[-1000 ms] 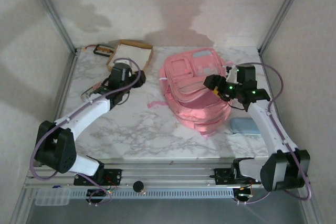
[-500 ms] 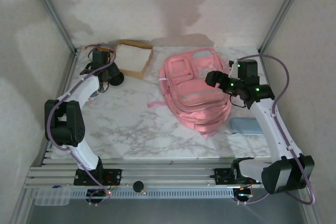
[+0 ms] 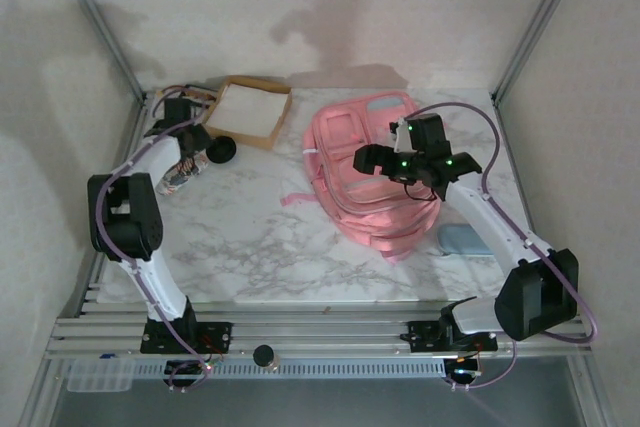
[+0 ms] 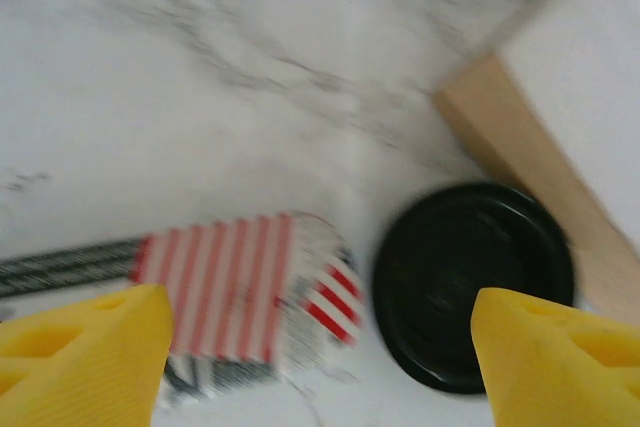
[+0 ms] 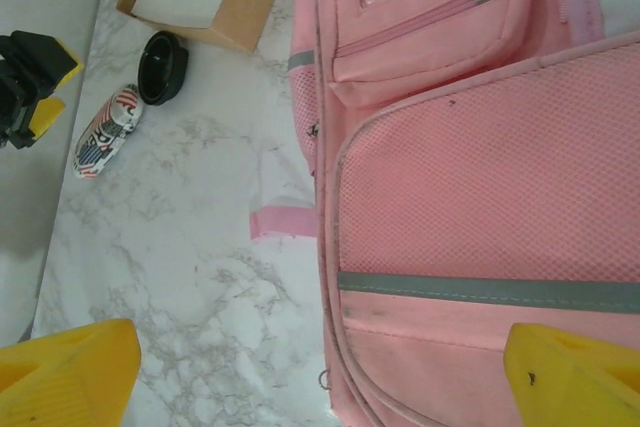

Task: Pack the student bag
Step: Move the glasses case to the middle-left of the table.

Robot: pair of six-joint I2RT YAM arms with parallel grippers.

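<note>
Both arms have swung since a second ago: the left arm has gone from left of the middle of the tabletop (image 3: pixel 260 247) out to its far left corner, and the right arm has reached leftward across the student bag (image 3: pixel 360 202).

The left pincer (image 3: pixel 193 150) hangs over that far left corner with its yellow fingers spread wide and nothing between them. In its wrist view, the left pincer (image 4: pixel 320 347) looks down on a striped packet (image 4: pixel 230 292) and a black round lid (image 4: pixel 475 282), which lie side by side, very close, whether touching I cannot tell. The lid sits just beside the wall of the cardboard box (image 4: pixel 510 137). From above, the box (image 3: pixel 250 112) stands at the far edge, left of centre, with the lid (image 3: pixel 220 150) at its near left corner and the packet (image 3: pixel 180 175) nearer the left edge.

The right pincer (image 3: pixel 372 157) hovers above the far half of the bag, jaws wide apart and empty. In its wrist view, the right pincer (image 5: pixel 318 377) looks onto the bag (image 5: pixel 480 197), its mesh panel, grey stripe and a zipped front pocket.

The bag lies flat on the right half of the tabletop, reaching nearly to the far edge. A pink strap (image 3: pixel 295 199) trails from its left side. A pale blue oblong thing (image 3: pixel 465 240) lies just beside the bag's near right side.
</note>
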